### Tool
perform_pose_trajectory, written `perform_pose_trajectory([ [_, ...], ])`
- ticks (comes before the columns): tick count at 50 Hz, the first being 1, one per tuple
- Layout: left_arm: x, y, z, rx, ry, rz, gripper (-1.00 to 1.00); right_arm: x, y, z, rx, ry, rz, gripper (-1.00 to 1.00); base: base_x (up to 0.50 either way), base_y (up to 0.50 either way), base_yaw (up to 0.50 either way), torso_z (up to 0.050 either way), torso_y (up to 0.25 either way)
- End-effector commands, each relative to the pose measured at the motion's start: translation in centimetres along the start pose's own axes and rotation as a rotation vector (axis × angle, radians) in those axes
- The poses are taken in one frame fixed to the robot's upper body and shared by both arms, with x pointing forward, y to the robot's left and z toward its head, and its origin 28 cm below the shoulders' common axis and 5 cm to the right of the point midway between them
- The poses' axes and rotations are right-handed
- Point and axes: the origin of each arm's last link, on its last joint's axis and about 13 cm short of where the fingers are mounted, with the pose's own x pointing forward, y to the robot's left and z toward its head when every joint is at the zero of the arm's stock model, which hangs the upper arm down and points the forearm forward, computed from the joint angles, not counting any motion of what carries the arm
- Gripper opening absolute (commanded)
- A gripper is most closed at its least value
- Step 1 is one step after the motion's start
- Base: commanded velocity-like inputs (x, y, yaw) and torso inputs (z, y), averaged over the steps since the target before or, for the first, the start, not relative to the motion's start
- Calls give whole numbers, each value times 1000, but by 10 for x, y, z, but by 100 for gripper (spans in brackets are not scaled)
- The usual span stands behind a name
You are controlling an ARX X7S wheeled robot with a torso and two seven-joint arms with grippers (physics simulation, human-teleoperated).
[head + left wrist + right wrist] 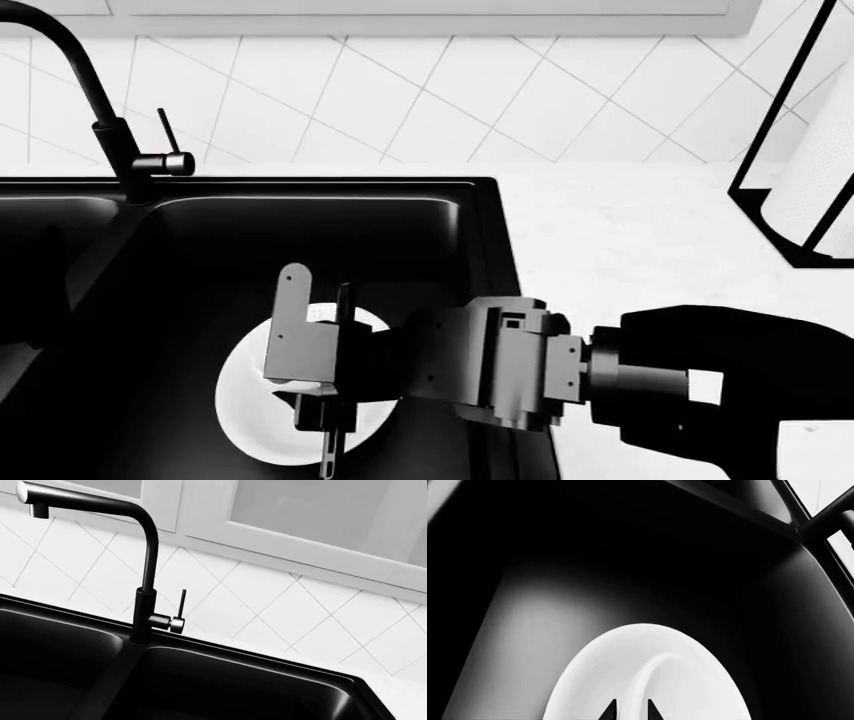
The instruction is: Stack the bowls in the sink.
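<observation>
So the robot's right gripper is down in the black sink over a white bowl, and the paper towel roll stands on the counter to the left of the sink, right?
Not quite. The right gripper is indeed over the white bowl in the black sink, but the paper towel roll stands on the counter to the right of the sink, as the head view shows.
</observation>
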Motion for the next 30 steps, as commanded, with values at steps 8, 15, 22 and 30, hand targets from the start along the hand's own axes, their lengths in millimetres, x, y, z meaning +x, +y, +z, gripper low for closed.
perform_pose_trajectory([
  [8, 0, 0, 0, 2, -1, 1, 100, 3, -2, -1, -8, 0, -3, -100, 0, 0, 0, 0, 0],
  [15, 0, 1, 1, 1, -2, 2, 100, 4, -3, -2, -7, 5, -1, -100, 0, 0, 0, 0, 0],
  [22, -1, 1, 1, 2, -2, 2, 100, 4, -2, -4, -6, 9, 0, -100, 0, 0, 0, 0, 0],
  [30, -1, 1, 0, 3, -1, 2, 100, 5, -2, -5, -3, 12, 0, -100, 0, 0, 0, 1, 1],
])
